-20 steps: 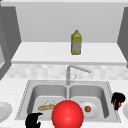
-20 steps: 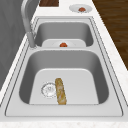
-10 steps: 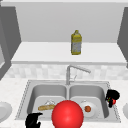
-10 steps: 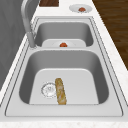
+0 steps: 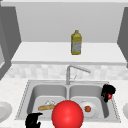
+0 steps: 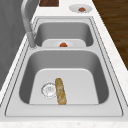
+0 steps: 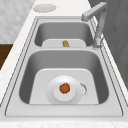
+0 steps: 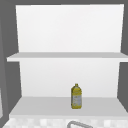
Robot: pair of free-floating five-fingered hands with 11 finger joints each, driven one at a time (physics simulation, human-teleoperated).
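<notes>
My right hand [image 5: 107,90] hovers over the right rim of the sink [image 5: 113,110], its fingers curled round a small red thing [image 5: 109,96]. My left hand [image 5: 32,120] hangs at the sink's front left corner with relaxed fingers and holds nothing. A big red ball [image 5: 67,115] sits low at the centre, in front of the divider. A bread loaf [image 5: 46,107] [image 6: 60,91] lies in the left basin beside the drain [image 6: 49,89]. The right basin holds a white plate [image 7: 53,96] with a small orange-red item [image 7: 65,88] on it.
The faucet [image 5: 72,71] rises behind the divider, its spout towards the right basin. A yellow bottle [image 5: 76,42] [image 8: 76,97] stands on the shelf above. White plates rest on the counter at left [image 5: 3,111] and right [image 6: 75,7], the right one bearing a red item [image 6: 81,9].
My right hand has moved left and upward with the small red thing, from beyond the sink's right edge to over its rim. The left hand, ball and loaf stay put.
</notes>
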